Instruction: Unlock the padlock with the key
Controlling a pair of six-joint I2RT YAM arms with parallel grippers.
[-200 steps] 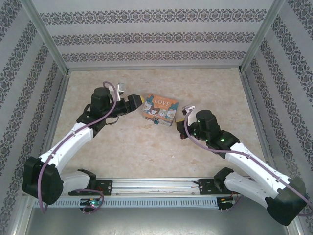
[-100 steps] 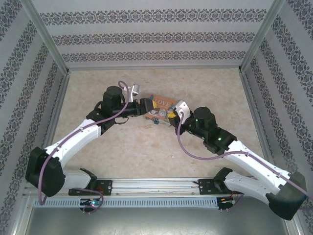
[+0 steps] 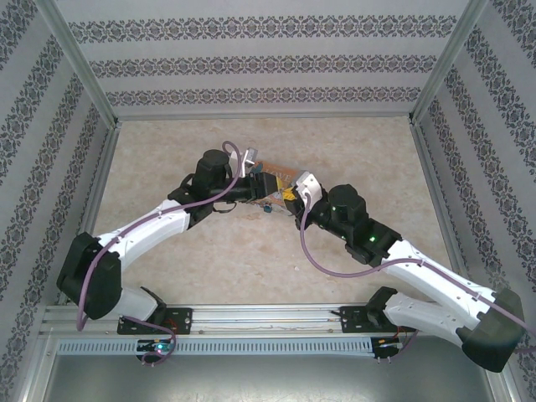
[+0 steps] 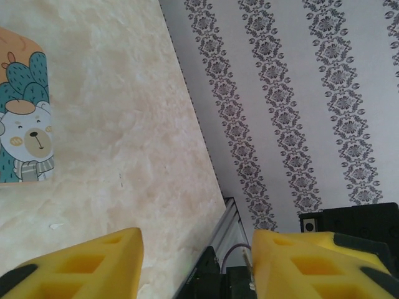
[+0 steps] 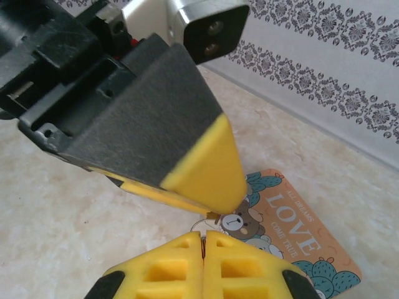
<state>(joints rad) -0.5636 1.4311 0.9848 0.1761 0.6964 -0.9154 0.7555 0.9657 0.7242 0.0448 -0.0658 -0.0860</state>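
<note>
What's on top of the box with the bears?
The left gripper hangs over one corner of the box. The rest of its printed top shows; whatever lies beneath the gripper is hidden.

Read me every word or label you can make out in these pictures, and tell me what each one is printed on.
"LOVE": large letters on the lid of the cartoon box, in the right wrist view.
"ALL DREAMS": small line above it on the same lid.
"COME TRUE": small line below it, just legible.
In the top view the lid's lettering is too small to read.
The left wrist view shows a corner of the box with a bear picture and no words.
</note>
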